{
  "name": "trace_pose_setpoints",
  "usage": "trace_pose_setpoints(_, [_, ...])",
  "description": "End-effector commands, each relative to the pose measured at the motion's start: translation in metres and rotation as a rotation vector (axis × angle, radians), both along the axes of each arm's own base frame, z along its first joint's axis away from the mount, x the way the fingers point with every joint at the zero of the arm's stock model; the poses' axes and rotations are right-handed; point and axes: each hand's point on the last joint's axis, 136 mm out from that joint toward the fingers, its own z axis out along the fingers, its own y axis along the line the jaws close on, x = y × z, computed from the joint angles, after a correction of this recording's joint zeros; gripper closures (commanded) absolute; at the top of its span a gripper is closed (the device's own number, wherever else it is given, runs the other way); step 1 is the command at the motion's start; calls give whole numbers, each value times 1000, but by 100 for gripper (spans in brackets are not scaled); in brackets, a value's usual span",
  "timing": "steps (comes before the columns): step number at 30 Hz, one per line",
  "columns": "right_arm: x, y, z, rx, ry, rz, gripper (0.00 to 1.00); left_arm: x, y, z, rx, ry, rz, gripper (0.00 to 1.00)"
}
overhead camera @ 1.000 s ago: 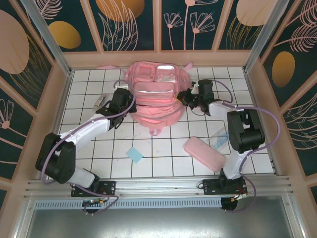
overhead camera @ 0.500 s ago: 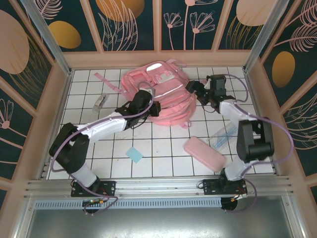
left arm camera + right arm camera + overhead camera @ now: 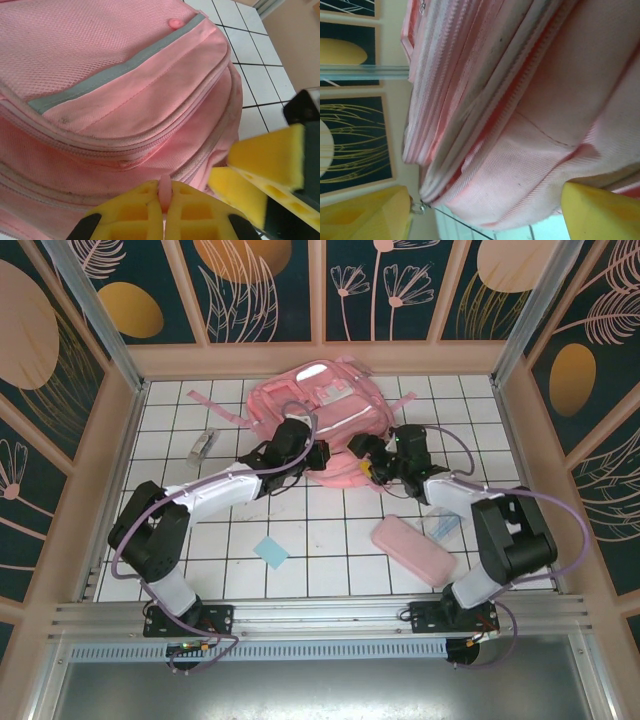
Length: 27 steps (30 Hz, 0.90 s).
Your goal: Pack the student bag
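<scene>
The student bag (image 3: 318,410), a big pink backpack with a grey strip (image 3: 115,70), lies at the back middle of the tiled table. My left gripper (image 3: 318,458) is at its near edge, shut on a small pink zip pull (image 3: 164,187) that sticks up between the yellow pads. My right gripper (image 3: 365,462) faces it from the right and stands open. Its yellow fingers (image 3: 365,212) sit wide apart with the bag's lower corner (image 3: 520,170) between them. A metal zip ring (image 3: 417,206) hangs beside the left finger. The right gripper's fingers (image 3: 265,165) show close by in the left wrist view.
A flat pink pencil case (image 3: 413,548) lies at the near right, with a clear ruler (image 3: 440,523) beside it. A blue square note (image 3: 270,552) sits near the front middle. A small clear item (image 3: 203,445) and a pink strap (image 3: 215,405) lie to the left.
The bag has turned and shifted right. My left gripper moved right along its near edge, still shut. The right gripper opened and swung down-left to the bag's near corner.
</scene>
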Motion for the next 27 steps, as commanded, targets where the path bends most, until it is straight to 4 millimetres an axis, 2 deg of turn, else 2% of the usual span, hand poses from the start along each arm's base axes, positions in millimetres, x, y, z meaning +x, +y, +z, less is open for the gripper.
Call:
trace_pose_setpoints(1, [25, 16, 26, 132, -76, -59, 24, -2, -5, 35, -99, -62, -8, 100])
trace_pose_setpoints(3, [32, 18, 19, 133, -66, -82, 29, -5, -4, 35, -100, -59, -9, 100])
trace_pose_setpoints(4, [35, 18, 13, 124, -59, -97, 35, -6, -3, 35, -100, -59, -8, 100])
trace_pose_setpoints(5, [37, 17, 9, 115, -57, -105, 47, -6, -2, 35, -99, -62, -5, 100])
trace_pose_setpoints(7, [39, 14, 0, 97, -50, -129, 77, -6, 3, 34, -81, -72, 8, 100])
trace_pose_setpoints(9, [37, 10, -2, 90, -56, -142, 97, -4, 12, 30, -47, -78, 46, 100])
trace_pose_setpoints(10, [36, 8, -3, 82, -58, -147, 100, -2, 17, 27, -26, -85, 67, 100])
trace_pose_setpoints(14, [29, 0, 1, 35, -75, -153, 100, 10, 46, 14, 84, -124, 183, 100])
trace_pose_setpoints(18, [22, -8, 7, 4, -85, -150, 100, 27, 98, 1, 132, -147, 339, 100])
trace_pose_setpoints(21, [21, -12, 10, 0, -92, -149, 100, 40, 136, -1, 150, -165, 431, 100])
trace_pose_setpoints(24, [21, -10, 13, -5, -97, -133, 100, 58, 157, 5, 206, -208, 481, 100])
trace_pose_setpoints(27, [21, -7, 14, -1, -101, -118, 100, 79, 167, 13, 233, -258, 508, 100])
